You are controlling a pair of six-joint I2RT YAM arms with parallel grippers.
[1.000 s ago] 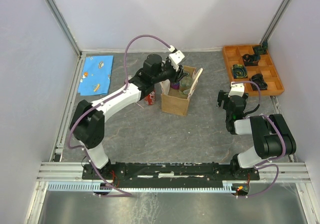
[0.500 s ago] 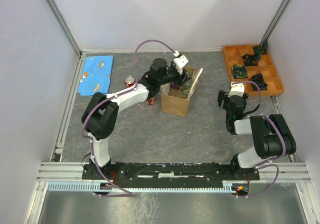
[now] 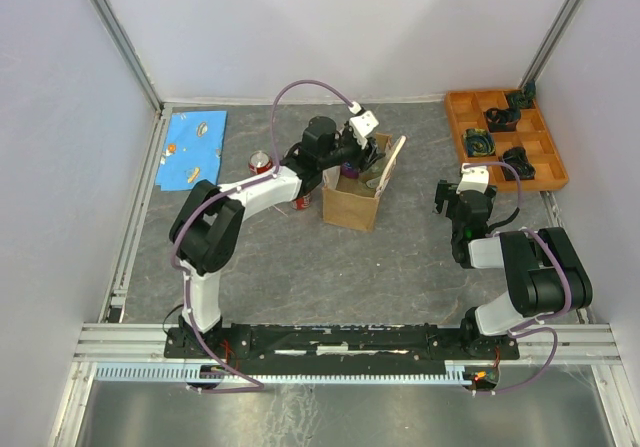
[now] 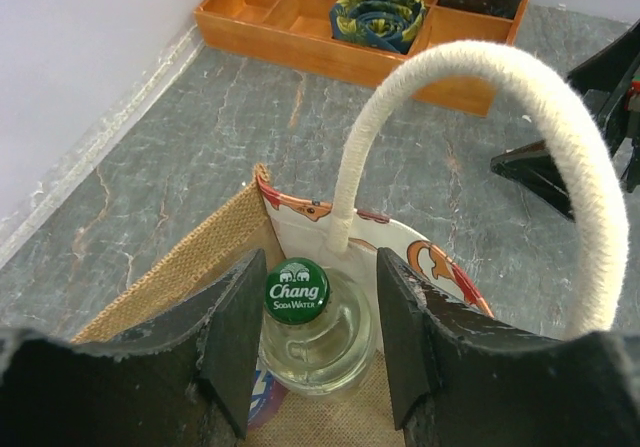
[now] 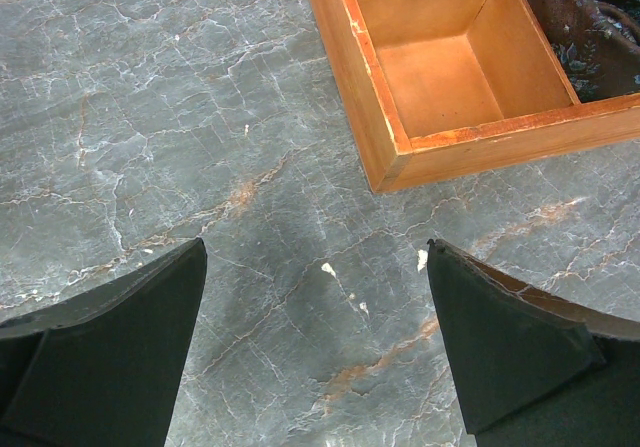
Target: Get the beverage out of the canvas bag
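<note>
Left gripper [image 4: 320, 272] hangs over the open mouth of the canvas bag [image 3: 350, 205], pointing nearly level, tipped only slightly down. Its two black fingers [image 4: 235, 337] stand apart, one on each side of the soda-water bottle [image 4: 318, 345]. Whether the pads touch the glass cannot be told from the wrist view.

That bottle stands upright inside the canvas bag, against its printed white lining. It is clear glass with a green cap [image 4: 297, 290] reading "Chang Soda Water". One cream handle [image 4: 560, 117] arches up from the bag's far wall, just beyond the bottle and past the gripper's right finger.

Right gripper [image 5: 316, 252] sits well to the right of the canvas bag, low over the grey table [image 3: 300, 257], its fingers spread wide with nothing between them. A corner of the orange tray [image 5: 370, 97] lies just ahead of it; seen from above, the tray is at the back right, well apart from the bag.

Just left of the canvas bag, a red can [image 3: 302, 200] is partly hidden under the left arm. A second can [image 3: 259, 160] stands farther left, and a blue cloth [image 3: 193, 147] lies beyond that.
</note>
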